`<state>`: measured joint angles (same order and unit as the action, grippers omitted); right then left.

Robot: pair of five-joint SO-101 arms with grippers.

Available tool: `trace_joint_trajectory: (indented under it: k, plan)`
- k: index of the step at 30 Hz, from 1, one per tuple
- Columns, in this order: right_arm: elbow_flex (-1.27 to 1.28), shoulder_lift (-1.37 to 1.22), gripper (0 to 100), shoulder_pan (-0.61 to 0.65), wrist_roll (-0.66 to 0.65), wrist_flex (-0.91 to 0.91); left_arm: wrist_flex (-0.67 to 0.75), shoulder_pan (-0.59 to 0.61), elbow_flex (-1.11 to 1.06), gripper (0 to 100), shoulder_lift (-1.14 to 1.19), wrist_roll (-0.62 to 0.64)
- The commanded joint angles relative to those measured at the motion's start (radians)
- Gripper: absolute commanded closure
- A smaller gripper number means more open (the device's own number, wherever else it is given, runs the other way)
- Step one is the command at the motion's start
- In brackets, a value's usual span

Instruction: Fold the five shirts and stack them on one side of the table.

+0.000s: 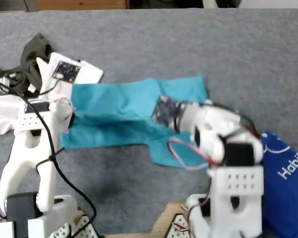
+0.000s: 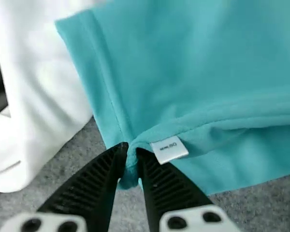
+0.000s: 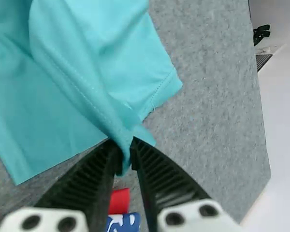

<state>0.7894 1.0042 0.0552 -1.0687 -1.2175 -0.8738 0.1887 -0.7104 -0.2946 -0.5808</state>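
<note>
Teal shirt (image 1: 114,111), likely soft and floppy so best held by edges, lies on the tabletop (image 1: 198,39), left end effector (image 2: 131,158) clenched on its hem, right end effector (image 3: 125,150) clenched on a sleeve-side fold.

A grey felt counter (image 1: 248,54) spans the scene. Past its far edge runs a wooden strip (image 1: 79,4); a brown board (image 1: 164,215) lies at its near edge, a pale surface (image 3: 280,121) beside it
</note>
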Motion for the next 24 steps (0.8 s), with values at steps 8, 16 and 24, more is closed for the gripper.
trace_joint_trajectory:
  k: [8, 16, 24]
  plan:
    - [0.272, 0.43, 99.5, -0.084, -0.109, -0.176, 0.011, 0.014, -0.063, 98, -0.013, -0.009]
    - [0.412, 0.565, 99.5, -0.099, -0.157, -0.269, 0.011, -0.032, -0.189, 98, -0.15, -0.012]
    - [0.518, 0.568, 99.4, -0.097, -0.199, -0.253, 0.018, -0.035, -0.247, 98, -0.234, -0.011]
